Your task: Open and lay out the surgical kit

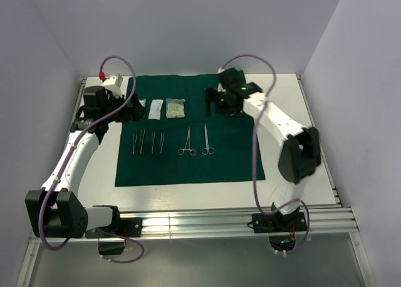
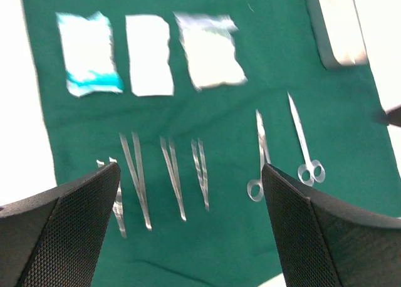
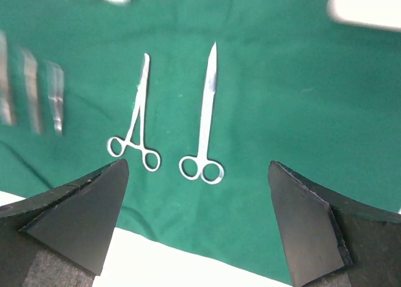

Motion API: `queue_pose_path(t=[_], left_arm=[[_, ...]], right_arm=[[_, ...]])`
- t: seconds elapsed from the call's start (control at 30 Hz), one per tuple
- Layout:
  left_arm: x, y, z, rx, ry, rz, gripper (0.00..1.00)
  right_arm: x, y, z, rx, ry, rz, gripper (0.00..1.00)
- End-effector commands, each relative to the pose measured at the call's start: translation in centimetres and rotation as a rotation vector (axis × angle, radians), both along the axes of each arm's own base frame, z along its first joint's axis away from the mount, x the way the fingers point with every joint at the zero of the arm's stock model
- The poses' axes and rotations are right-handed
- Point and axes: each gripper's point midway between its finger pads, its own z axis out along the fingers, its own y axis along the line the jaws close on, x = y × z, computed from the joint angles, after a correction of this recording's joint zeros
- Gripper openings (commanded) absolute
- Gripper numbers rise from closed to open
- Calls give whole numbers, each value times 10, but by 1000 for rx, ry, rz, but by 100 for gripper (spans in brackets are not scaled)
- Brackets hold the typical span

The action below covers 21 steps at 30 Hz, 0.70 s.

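Note:
The surgical kit lies open, its dark green cloth [image 1: 188, 168] spread flat. Three pale packets [image 2: 149, 55] sit in a row along the far side, with the steel tray [image 2: 338, 27] to their right. Below them lie several tweezers [image 1: 148, 141], a ring-handled clamp [image 3: 135, 124] and slim scissors [image 3: 205, 118], side by side. My left gripper [image 1: 133, 108] hovers open over the left packets, its black fingers [image 2: 81, 205] wide apart with nothing between them. My right gripper [image 3: 197, 166] is open and empty above the cloth, near the tray [image 1: 211, 105].
The white table [image 1: 294, 130] shows on both sides of the cloth, and a strip of it lies in front of the cloth [image 3: 156, 262]. Pale walls close in the table at the back and sides. Purple cables [image 1: 254, 149] loop along both arms.

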Motion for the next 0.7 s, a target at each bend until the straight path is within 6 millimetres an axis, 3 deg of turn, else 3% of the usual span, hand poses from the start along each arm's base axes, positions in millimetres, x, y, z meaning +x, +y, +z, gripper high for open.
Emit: queue_pose_path(t=[0.0,0.03,0.07,0.1,0.13,0.2,0.23,0.27,0.3,0.33,0.37,0.43,0.47,0.53,0.57,0.67], left_arm=[[25,24,42,75,-105,127,99],[26,23,44,108,-105,90,99],[27,23,44,133,-93,70,99],[29,25,44,149,-75,71,99],[31,30,45,165,-82,90,99],[33,33,51,179,-105,95,99],[33,34,52,192,-118,95,99],[33,38,54,205,-129,106,99],[31,40,52,214,-132,117,99],[32,43,52,224,-141,125,99],[31,47,47,233,-128,146,99],[28,51,39,233,-104,169,99],[26,52,37,233,-97,174,99],[19,54,31,237,-97,184,99],[18,55,32,239,-117,189,99],[9,63,25,277,-119,216,99]], right_arm=[[15,-41,53,16,-220,-35,100],[17,-53,70,13,-294,-28,100],[18,-65,71,1,-311,-46,100],[19,-91,63,-22,-306,-91,100],[18,-104,79,-15,-366,-106,100],[10,-129,73,-32,-378,-137,100],[8,-147,92,-42,-455,-159,100],[0,-155,81,-59,-448,-164,100],[-4,-160,83,-64,-471,-170,100],[-9,-171,97,-78,-540,-209,100],[-18,-174,83,-88,-519,-213,100],[-30,-177,87,-66,-548,-240,100],[-38,-178,73,-65,-526,-245,100],[-47,-180,74,-45,-557,-274,100],[-54,-186,60,-63,-535,-299,100],[-62,-198,62,-78,-578,-333,100]])
